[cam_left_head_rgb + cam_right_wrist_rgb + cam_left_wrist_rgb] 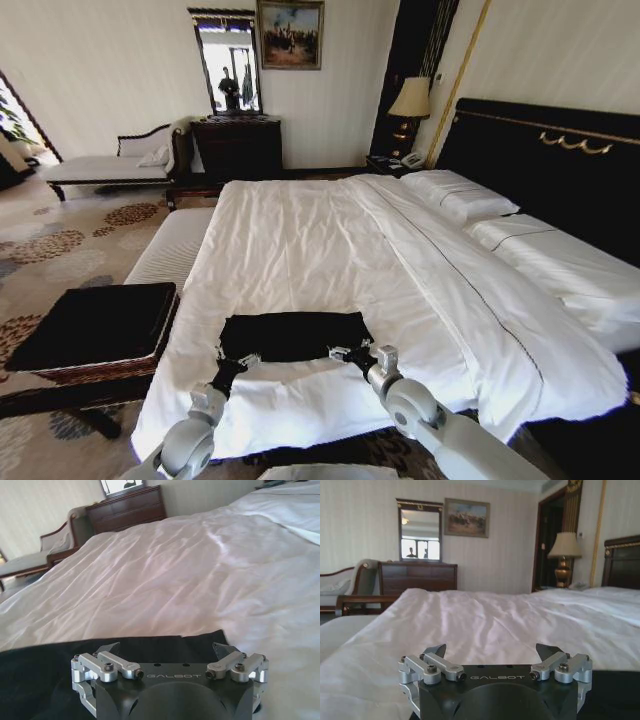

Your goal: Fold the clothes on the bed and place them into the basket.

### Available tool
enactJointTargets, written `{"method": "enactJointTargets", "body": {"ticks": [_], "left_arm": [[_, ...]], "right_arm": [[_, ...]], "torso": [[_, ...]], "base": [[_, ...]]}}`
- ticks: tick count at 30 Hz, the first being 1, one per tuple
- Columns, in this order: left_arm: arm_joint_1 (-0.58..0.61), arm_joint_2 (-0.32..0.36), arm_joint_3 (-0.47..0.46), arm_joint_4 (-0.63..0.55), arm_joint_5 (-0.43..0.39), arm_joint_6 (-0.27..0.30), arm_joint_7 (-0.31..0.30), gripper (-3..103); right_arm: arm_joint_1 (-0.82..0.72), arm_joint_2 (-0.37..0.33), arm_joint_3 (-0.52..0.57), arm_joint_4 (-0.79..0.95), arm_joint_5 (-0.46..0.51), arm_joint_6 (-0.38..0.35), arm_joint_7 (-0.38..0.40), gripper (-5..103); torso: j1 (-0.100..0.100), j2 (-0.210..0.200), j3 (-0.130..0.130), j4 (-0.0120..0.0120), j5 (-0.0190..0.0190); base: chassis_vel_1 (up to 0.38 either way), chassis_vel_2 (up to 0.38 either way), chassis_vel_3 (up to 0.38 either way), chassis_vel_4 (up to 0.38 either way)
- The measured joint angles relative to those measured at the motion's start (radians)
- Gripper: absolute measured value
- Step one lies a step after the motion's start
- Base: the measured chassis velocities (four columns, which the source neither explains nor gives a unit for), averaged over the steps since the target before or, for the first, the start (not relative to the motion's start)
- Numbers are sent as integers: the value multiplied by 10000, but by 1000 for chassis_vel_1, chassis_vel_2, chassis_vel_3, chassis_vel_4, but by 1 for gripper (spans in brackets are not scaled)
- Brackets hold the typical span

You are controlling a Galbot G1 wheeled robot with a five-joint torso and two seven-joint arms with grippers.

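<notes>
While both arms sit at the near edge of the bed [300,230], the black T-shirt [293,334] lies on the white duvet as a flat, wide rectangle close to the foot, so it looks at least partly folded; can't tell how many folds are in. left gripper [234,362] is at the shirt's near left corner, right gripper [352,354] at the near right corner. Wrist views show both sets of fingers spread apart, nothing clamped; right one hovers over black cloth, left one at its edge. Basket [60,370] with black lining sits on a dark wooden bench off the bed's left side, well apart from the shirt. My read: folding in progress or near done, pickup and transfer to basket not yet done
</notes>
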Motion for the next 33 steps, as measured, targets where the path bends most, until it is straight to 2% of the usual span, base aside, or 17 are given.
{"method": "enactJointTargets", "body": {"ticks": [1,3,5,7,10,11,14,20,33], "left_arm": [[295,-466,-411,-241,113,-111,75,100],[629,-862,-765,-389,175,-252,87,100],[750,-986,-883,-421,212,-322,91,100],[1347,-1395,-1309,-514,463,-632,133,100],[1996,-1571,-1642,-589,705,-1021,179,100],[1996,-1571,-1642,-589,705,-1021,179,100],[2372,-1834,-1781,-678,815,-1154,173,100],[2522,-2033,-1690,-866,1002,-1039,167,100],[2830,-2091,-1713,-1261,1167,-757,125,100]], "right_arm": [[-346,277,693,-129,192,105,-47,100],[-680,511,1326,-221,598,145,-196,100],[-776,574,1486,-241,733,148,-273,100],[-1124,894,2217,-313,1359,150,-607,100],[-1350,1364,2678,-352,2184,22,-744,100],[-1350,1364,2678,-352,2184,22,-744,100],[-1473,2059,2901,-607,2534,-47,-936,100],[-1678,2805,3074,-765,2898,-138,-960,100],[-1786,4056,2465,-1342,2280,253,-1390,100]], "torso": [[0,-1,0,1,6],[-1,0,0,0,4],[-1,0,-1,-1,3],[-1,0,-1,0,0],[-1,0,0,4,6],[-1,0,0,4,6],[-2,0,-1,3,4],[0,0,0,0,3],[0,-1,0,1,3]], "base": [[0,0,0,0],[0,0,0,0],[0,0,0,0],[0,0,0,0],[0,0,0,0],[0,0,0,0],[0,0,0,0],[0,0,0,0],[0,0,0,0]]}}
